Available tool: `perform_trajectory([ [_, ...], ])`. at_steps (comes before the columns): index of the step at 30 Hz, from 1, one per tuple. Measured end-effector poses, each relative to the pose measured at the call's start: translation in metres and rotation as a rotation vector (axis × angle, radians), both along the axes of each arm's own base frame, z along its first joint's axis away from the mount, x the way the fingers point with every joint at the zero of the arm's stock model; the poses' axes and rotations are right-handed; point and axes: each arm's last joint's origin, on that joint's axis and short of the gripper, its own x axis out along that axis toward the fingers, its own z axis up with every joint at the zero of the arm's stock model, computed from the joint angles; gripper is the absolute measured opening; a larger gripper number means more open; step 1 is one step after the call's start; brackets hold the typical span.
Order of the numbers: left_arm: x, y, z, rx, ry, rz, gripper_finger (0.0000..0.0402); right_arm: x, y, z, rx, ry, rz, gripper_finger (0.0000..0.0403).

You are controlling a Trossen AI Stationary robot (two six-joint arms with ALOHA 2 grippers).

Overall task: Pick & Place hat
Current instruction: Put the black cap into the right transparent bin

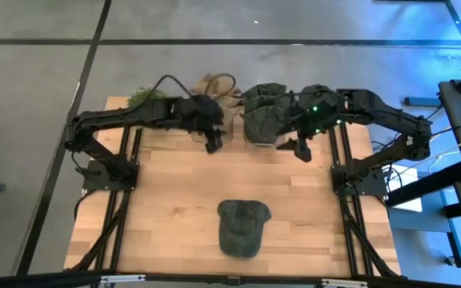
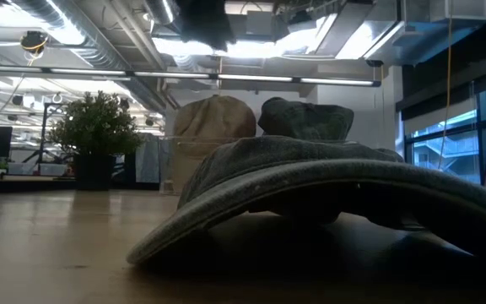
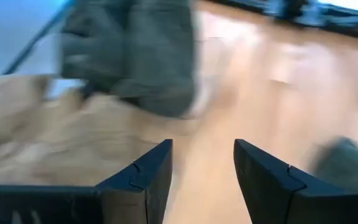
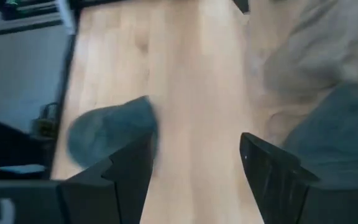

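A green cap (image 1: 242, 226) lies flat on the table near its near edge, brim toward that edge; it fills the low view (image 2: 310, 194). At the far edge sit piled tan hats (image 1: 214, 86) and green hats (image 1: 266, 112). My left gripper (image 1: 213, 142) hovers open just in front of the tan pile, holding nothing (image 3: 202, 174). My right gripper (image 1: 298, 149) hovers open in front of the green pile, also holding nothing (image 4: 197, 168). The right wrist view shows the lone cap (image 4: 114, 130) ahead on the wood.
A potted plant (image 1: 146, 94) stands at the far left corner of the table. In the low view the tan hat (image 2: 213, 118) and green hat (image 2: 306, 118) rise behind the cap, with a clear bin wall (image 2: 171, 160) beside them. Bare wood (image 1: 166, 200) lies between the grippers and the cap.
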Motion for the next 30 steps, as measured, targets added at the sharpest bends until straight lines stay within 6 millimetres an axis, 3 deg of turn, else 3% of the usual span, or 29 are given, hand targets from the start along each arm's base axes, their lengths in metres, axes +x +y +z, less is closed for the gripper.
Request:
perform_trajectory([
  [5, 0.006, -0.043, -0.001, -0.009, 0.003, -0.129, 0.0163, 0.009, 0.011, -0.031, 0.131, 0.097, -0.025, 0.0239],
  [12, 0.005, -0.087, -0.003, -0.026, 0.021, -0.235, 0.0166, 0.026, 0.035, -0.103, 0.198, 0.208, -0.014, 0.0239],
  [18, -0.002, -0.118, -0.006, -0.095, 0.057, -0.265, 0.0162, 0.024, 0.060, -0.156, 0.347, 0.312, -0.008, 0.0239],
  [24, -0.007, -0.141, -0.006, -0.080, 0.049, -0.294, 0.0166, 0.024, 0.066, -0.200, 0.461, 0.283, -0.230, 0.0239],
  [30, -0.009, -0.151, -0.005, -0.038, 0.030, -0.241, 0.0163, 0.018, 0.066, -0.239, 0.527, 0.219, -0.293, 0.0239],
])
